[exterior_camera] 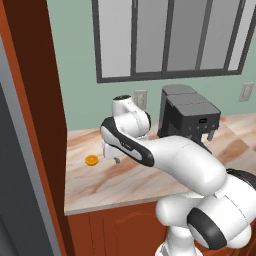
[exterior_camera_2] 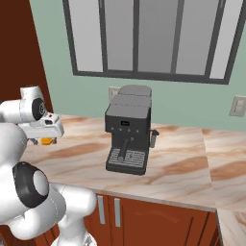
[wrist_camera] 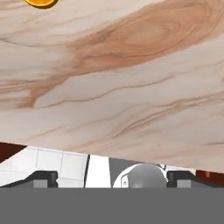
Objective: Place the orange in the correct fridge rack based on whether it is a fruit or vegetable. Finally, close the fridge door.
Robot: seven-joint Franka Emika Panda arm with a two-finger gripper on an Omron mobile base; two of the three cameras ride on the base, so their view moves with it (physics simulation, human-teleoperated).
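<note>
The orange (exterior_camera: 91,160) lies on the marble counter (exterior_camera: 125,182) near its left end, small and round. My gripper (exterior_camera: 114,158) hovers low over the counter just to the right of it, apart from it. In the hand view the orange (wrist_camera: 40,2) is cut by the top left edge, far from my gripper (wrist_camera: 113,177), whose fingertips (wrist_camera: 43,177) stand wide apart with nothing between them. From the right base view, the orange (exterior_camera_2: 46,141) peeks out under the hand. The fridge rack is out of view.
A black coffee machine (exterior_camera: 187,117) stands on the counter to the right of my arm, under a window. A tall red-brown cabinet side (exterior_camera: 37,100) and a dark grey panel (exterior_camera: 15,190) wall off the left. Red-brown cabinet fronts (exterior_camera_2: 144,216) run below the counter.
</note>
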